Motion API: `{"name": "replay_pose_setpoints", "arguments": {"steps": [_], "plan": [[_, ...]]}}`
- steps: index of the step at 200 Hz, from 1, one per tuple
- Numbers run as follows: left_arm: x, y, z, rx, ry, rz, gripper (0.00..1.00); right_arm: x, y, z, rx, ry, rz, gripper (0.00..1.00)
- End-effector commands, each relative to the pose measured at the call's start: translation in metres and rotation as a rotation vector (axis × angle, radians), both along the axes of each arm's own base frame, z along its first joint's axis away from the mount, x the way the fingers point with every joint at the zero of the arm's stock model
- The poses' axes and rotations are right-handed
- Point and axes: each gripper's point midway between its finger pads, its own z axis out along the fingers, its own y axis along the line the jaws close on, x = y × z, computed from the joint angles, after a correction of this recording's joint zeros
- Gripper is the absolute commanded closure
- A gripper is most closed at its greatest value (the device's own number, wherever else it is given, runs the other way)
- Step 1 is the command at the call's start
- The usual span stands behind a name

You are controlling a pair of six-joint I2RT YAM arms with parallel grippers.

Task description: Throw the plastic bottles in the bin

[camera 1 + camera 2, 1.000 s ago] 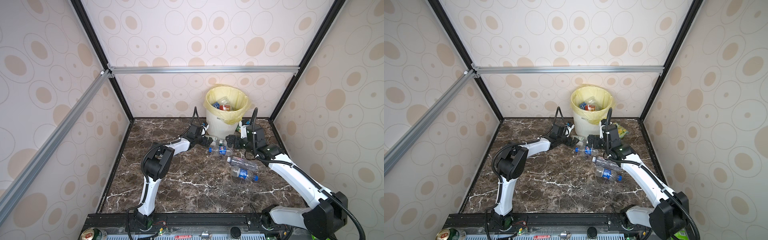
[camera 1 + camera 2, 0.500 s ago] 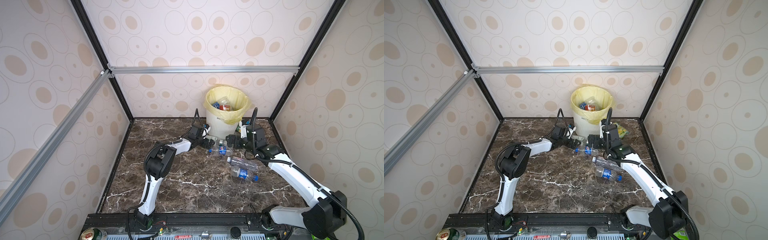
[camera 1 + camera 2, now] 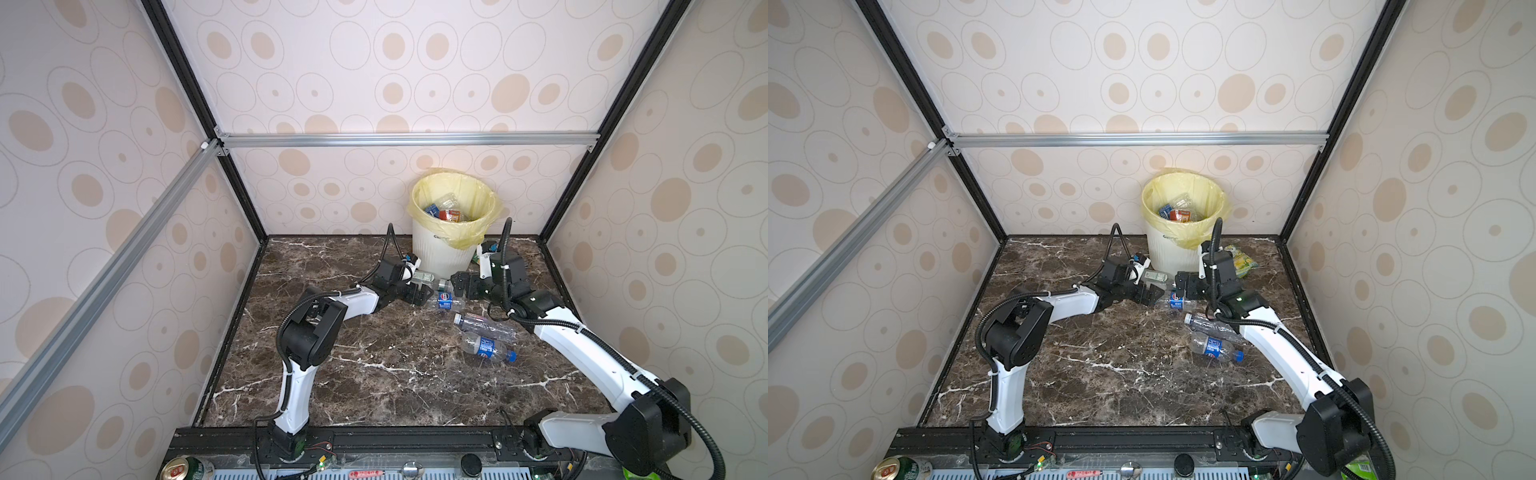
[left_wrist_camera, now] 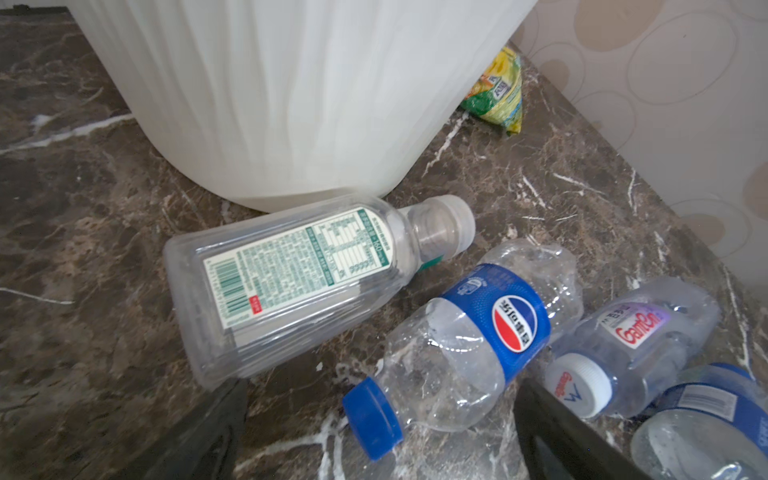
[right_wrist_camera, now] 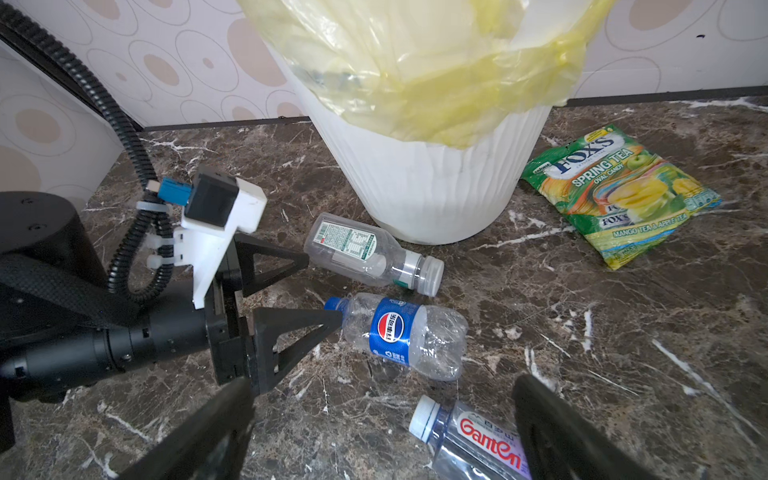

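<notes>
Our left jaws have edged forward, open around the blue cap [image 4: 372, 419] of the blue-labelled clear plastic bottle [image 5: 399, 332] on the marble tabletop [image 5: 623, 353] near the white ribbed bin [image 5: 436, 187]; right jaws open too.

Dark marble floor [image 3: 374, 374] carries the white bin [image 3: 436, 259] at the back. Green-label bottle [image 4: 286, 274], Pepsi bottle [image 4: 478, 332], Ganten bottle [image 4: 636, 345] and second blue-label bottle [image 3: 488, 348] lie sideways before it, with the snack packet [image 5: 619, 195] flat beside the bin.

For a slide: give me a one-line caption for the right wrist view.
Open left gripper faces two bottles lying by the bin, a candy packet on the bin's other side.
</notes>
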Motion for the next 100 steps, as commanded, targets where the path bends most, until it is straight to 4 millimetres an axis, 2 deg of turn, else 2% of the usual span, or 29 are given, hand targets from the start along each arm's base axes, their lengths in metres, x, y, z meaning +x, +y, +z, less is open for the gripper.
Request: {"name": "replay_pose_setpoints", "arguments": {"steps": [1, 36, 63, 73, 100], "plan": [[0.000, -0.007, 0.032, -0.082, -0.047, 0.011, 0.01, -0.002, -0.005, 0.005, 0.005, -0.017, -0.014, 0.00], [0.004, 0.000, 0.037, -0.022, -0.047, 0.044, 0.01, -0.003, -0.007, 0.006, -0.002, -0.018, -0.015, 0.00], [0.006, 0.013, 0.054, -0.013, -0.089, 0.081, 0.01, -0.002, -0.007, 0.004, 0.002, -0.017, -0.018, 0.00], [0.012, 0.020, 0.055, 0.000, -0.108, 0.097, 0.01, -0.001, -0.006, 0.003, 0.007, -0.016, -0.017, 0.00], [0.040, 0.030, 0.045, 0.035, -0.112, 0.117, 0.01, 0.001, -0.003, 0.003, 0.015, -0.014, -0.011, 0.00]]}}
